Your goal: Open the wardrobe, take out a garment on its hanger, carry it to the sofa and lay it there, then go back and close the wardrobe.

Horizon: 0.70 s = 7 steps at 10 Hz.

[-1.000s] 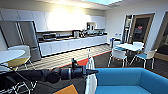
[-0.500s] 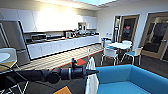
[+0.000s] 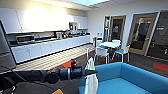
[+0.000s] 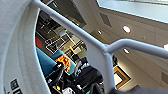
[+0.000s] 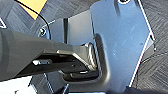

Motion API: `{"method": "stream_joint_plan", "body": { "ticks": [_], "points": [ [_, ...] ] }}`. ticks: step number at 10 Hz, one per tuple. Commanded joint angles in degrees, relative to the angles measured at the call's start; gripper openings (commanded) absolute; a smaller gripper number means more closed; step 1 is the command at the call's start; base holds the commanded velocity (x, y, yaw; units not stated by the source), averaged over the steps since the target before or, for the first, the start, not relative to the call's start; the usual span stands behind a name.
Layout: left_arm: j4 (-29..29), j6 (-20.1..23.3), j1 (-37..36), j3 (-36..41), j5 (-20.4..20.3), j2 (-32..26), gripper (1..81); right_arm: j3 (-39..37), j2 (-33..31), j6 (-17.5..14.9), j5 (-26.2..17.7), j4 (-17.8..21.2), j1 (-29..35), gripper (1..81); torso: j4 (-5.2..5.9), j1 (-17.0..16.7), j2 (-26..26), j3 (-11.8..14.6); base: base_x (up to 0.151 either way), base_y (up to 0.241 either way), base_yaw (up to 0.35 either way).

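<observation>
The left gripper [image 3: 93, 72] pinched the hanger [image 4: 100, 47], and the garment [image 3: 90, 76] hung from it at the sofa's [image 3: 140, 80] front edge, seemingly clear of the seat. I couldn't tell the right gripper's state.

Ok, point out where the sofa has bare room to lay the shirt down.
The sofa seat is bare blue cushion from the hanging garment across to its straight back on the far side. The near edge is crowded: the left gripper holds the hanger with the garment right over it.
</observation>
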Motion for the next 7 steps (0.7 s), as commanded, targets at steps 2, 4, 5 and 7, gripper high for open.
{"method": "stream_joint_plan", "body": {
  "ticks": [2,4,5,7],
  "points": [
    [2.1,1.2,-8.61,1.45,-2.64,0.07,1.0,0.33,-0.23,-0.16,-2.89,-0.52,1.64,81.1,0.0,0.0,0.0,0.0,0.0,0.0,-0.23],
    [2.18,1.2,-8.52,1.45,-2.28,0.07,1.0,0.33,-0.23,-0.16,-2.89,-0.52,1.64,81.1,0.0,0.0,0.0,0.0,0.0,0.0,-0.23],
    [2.27,1.2,-8.61,1.45,-2.28,0.07,1.0,0.33,-0.23,-0.16,-2.89,-0.52,1.64,81.1,0.0,0.0,0.0,0.0,0.0,0.0,-0.23],
    [2.27,1.2,-8.61,1.45,-2.28,0.07,1.0,0.33,-0.14,-0.16,-2.89,-0.52,1.64,81.1,0.0,0.0,0.0,0.0,0.0,0.0,-0.23]
  ]
}}
